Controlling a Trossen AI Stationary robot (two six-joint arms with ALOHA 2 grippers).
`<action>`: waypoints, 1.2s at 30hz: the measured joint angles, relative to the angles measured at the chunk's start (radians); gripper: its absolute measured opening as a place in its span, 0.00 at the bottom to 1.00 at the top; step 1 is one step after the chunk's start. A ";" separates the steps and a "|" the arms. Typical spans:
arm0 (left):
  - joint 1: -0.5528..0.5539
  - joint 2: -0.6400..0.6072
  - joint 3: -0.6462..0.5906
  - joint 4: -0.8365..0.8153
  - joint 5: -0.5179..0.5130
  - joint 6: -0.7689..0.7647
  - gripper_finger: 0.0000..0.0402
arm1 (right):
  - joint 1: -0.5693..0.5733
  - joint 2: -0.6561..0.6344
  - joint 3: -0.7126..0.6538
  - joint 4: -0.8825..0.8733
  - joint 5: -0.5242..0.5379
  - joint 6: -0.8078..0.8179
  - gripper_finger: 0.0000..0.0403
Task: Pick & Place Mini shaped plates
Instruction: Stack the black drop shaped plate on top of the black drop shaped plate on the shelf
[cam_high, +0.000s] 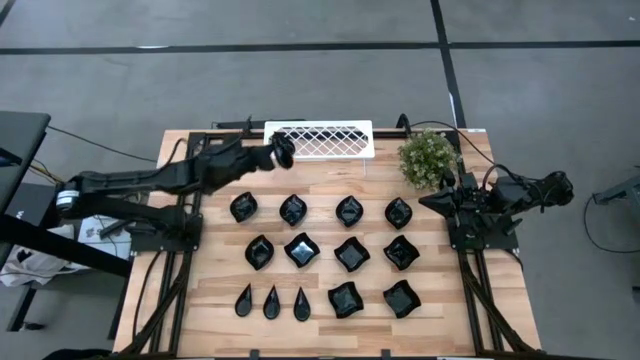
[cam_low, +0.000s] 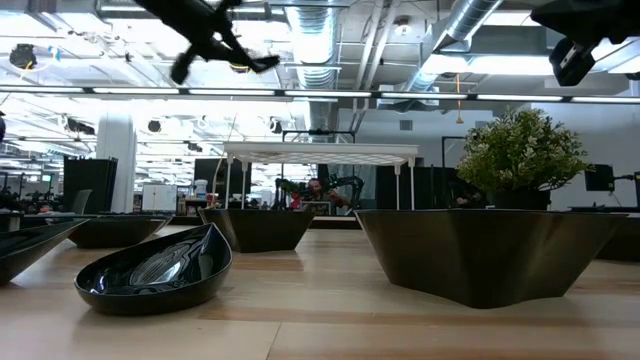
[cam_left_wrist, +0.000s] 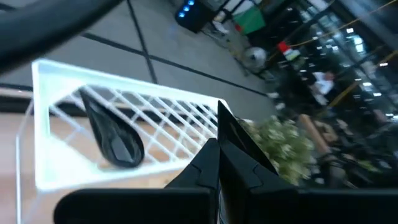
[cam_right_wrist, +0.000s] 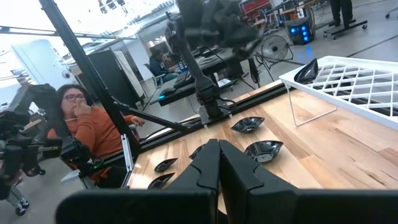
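Several glossy black mini plates lie in rows on the wooden table (cam_high: 320, 185), among them a flower-shaped one (cam_high: 293, 209), a square one (cam_high: 352, 254) and three teardrops (cam_high: 271, 302) at the near edge. One more teardrop plate (cam_left_wrist: 115, 134) lies flat on the white lattice rack (cam_high: 335, 140) at the far edge, near its left end (cam_right_wrist: 306, 71). My left gripper (cam_high: 282, 151) hovers above that end of the rack, shut (cam_left_wrist: 217, 155) on another black plate. My right gripper (cam_high: 435, 203) waits shut (cam_right_wrist: 217, 162) at the table's right side.
A potted plant (cam_high: 430, 158) stands at the far right, beside the rack. Black frame rails (cam_high: 170, 260) run along both table sides. A person in an orange top (cam_right_wrist: 93, 127) sits beyond the table's left side. Bare wood shows between rack and plate rows.
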 joint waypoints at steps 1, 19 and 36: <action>0.020 0.029 0.020 0.000 0.012 0.010 0.01 | 0.000 0.000 0.000 0.000 0.000 0.000 0.00; 0.198 0.223 0.112 -0.049 0.053 -0.021 0.01 | 0.000 0.000 0.000 -0.001 0.000 0.000 0.00; 0.223 0.224 0.112 -0.175 0.026 -0.215 0.01 | 0.000 0.000 0.000 -0.005 0.000 -0.008 0.00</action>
